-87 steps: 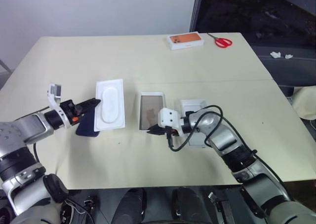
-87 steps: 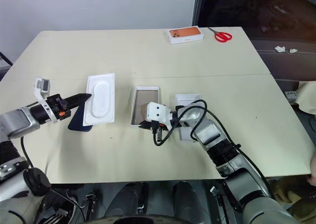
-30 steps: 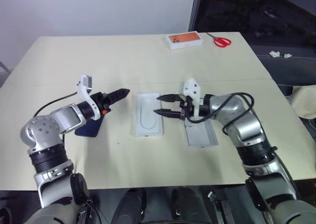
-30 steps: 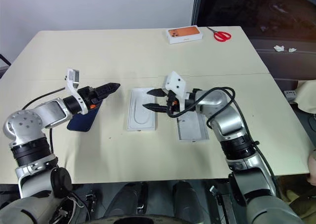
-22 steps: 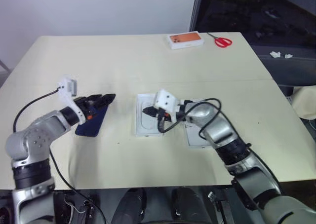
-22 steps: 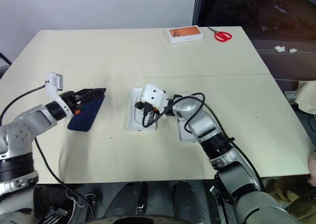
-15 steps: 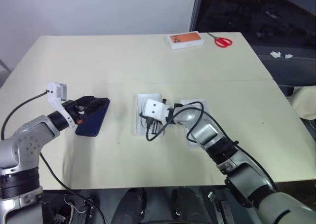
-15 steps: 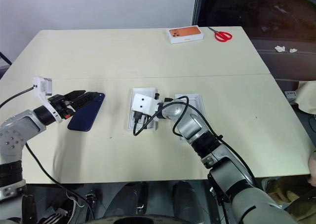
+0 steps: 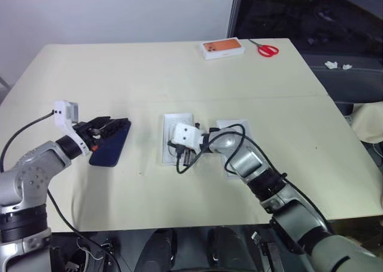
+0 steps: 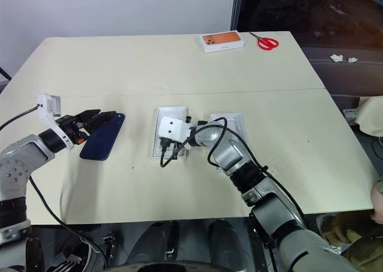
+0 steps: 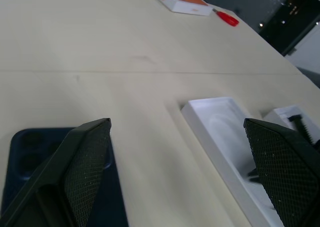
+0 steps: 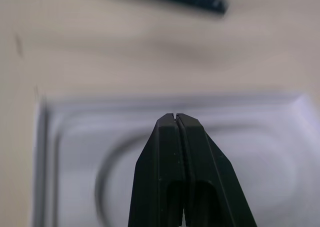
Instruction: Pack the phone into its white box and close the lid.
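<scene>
The dark navy phone (image 9: 109, 147) lies flat on the table at the left. My left gripper (image 9: 115, 124) hangs over its far end, open wide with nothing between its fingers (image 11: 85, 159). At the table's middle sits the white box (image 9: 170, 123), holding a white moulded insert (image 12: 240, 152) with an oval recess. My right gripper (image 12: 174, 118) is shut and empty, its tip down over that insert. The lid (image 9: 232, 124) lies just right of the box, largely hidden by my right arm.
A small white box with an orange top (image 9: 223, 48) and red-handled scissors (image 9: 267, 48) lie at the table's far edge. A seam (image 9: 281, 97) crosses the tabletop behind the boxes. Bare table spreads in front of the phone and box.
My right gripper has shut and swung down and left onto the insert in the white box. My left arm has drawn back leftward to the phone, and its gripper has opened.
</scene>
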